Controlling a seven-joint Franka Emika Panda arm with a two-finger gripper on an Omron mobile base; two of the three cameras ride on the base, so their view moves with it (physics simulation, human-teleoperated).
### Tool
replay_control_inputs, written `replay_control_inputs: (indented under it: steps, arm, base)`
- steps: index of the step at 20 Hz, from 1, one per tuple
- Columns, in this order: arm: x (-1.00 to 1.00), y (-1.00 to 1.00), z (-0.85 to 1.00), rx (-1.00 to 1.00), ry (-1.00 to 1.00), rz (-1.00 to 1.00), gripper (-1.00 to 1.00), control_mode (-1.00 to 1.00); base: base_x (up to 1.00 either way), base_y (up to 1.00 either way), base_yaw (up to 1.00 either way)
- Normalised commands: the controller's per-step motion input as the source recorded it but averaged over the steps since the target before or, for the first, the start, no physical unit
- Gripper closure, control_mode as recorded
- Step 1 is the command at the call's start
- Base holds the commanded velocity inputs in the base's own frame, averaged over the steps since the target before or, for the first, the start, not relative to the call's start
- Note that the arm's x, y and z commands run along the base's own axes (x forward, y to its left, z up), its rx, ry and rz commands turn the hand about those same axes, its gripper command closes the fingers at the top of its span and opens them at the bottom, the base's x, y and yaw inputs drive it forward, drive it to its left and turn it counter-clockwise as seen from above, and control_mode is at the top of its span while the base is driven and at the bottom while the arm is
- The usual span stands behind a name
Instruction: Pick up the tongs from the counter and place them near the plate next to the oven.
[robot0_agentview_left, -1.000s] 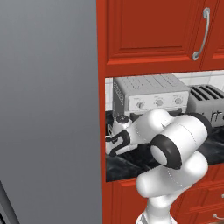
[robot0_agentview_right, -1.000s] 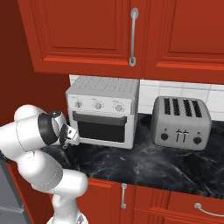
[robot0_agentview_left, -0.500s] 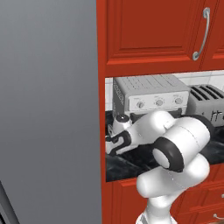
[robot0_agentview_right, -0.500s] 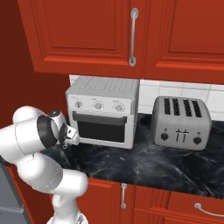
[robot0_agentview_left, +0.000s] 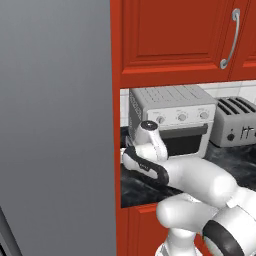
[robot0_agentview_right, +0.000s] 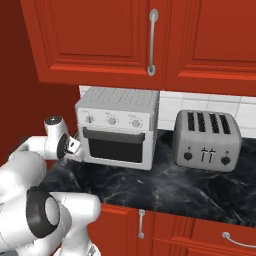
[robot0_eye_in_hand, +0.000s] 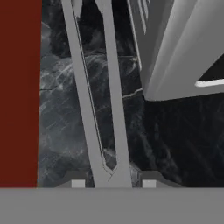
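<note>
Scene, big to small: grey tall panel (robot0_agentview_left: 55, 125) on the left, red upper cabinets (robot0_agentview_right: 100, 40) above, black marble counter (robot0_agentview_right: 190, 190) below. On it, silver toaster oven (robot0_agentview_right: 117, 127), with a four-slot toaster (robot0_agentview_right: 207, 140) close by to its right.

Arm is folded low into the corner left of the toaster oven. Gripper (robot0_agentview_right: 72, 146) sits just beside the oven's front-left edge, pointing down at the counter.

Tongs (robot0_eye_in_hand: 98, 100) lie flat on the counter in the gap between the red side wall (robot0_eye_in_hand: 19, 92) and the toaster oven's corner (robot0_eye_in_hand: 175, 52). In the hand view their long axis runs straight away from the camera: joined end nearest, right between the fingers (robot0_eye_in_hand: 78, 183), arms spreading toward the far end.

Fingers sit apart, one each side of the joined end, holding nothing as far as I can tell; contact can't be confirmed.

My read: closing direction is across the tongs' width, so alignment looks right. Tight clearance to the oven corner on the lift-out. Plate and wall oven are elsewhere.
</note>
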Motion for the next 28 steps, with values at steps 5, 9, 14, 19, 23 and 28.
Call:
replay_control_inputs:
  steps: [5,9,14,19,23,28]
  arm:
    - [-0.77,0.00,1.00,0.04,0.05,0.00,1.00,-1.00]
    - [-0.82,0.00,1.00,0.00,0.14,0.00,1.00,-1.00]
    - [-0.85,0.00,0.78,-0.02,0.19,0.00,1.00,-1.00]
    - [-0.47,-0.12,0.45,-0.10,0.25,0.00,1.00,-1.00]
    - [-0.03,-0.15,0.26,-0.11,0.26,0.00,1.00,-1.00]
    - [0.05,-0.17,0.05,-0.07,0.23,0.00,1.00,-1.00]
  base:
    - [0.00,0.00,0.00]
    - [0.00,0.00,0.00]
    - [0.00,0.00,0.00]
    - [0.00,0.00,0.00]
    - [0.00,0.00,0.00]
    - [0.00,0.00,0.00]
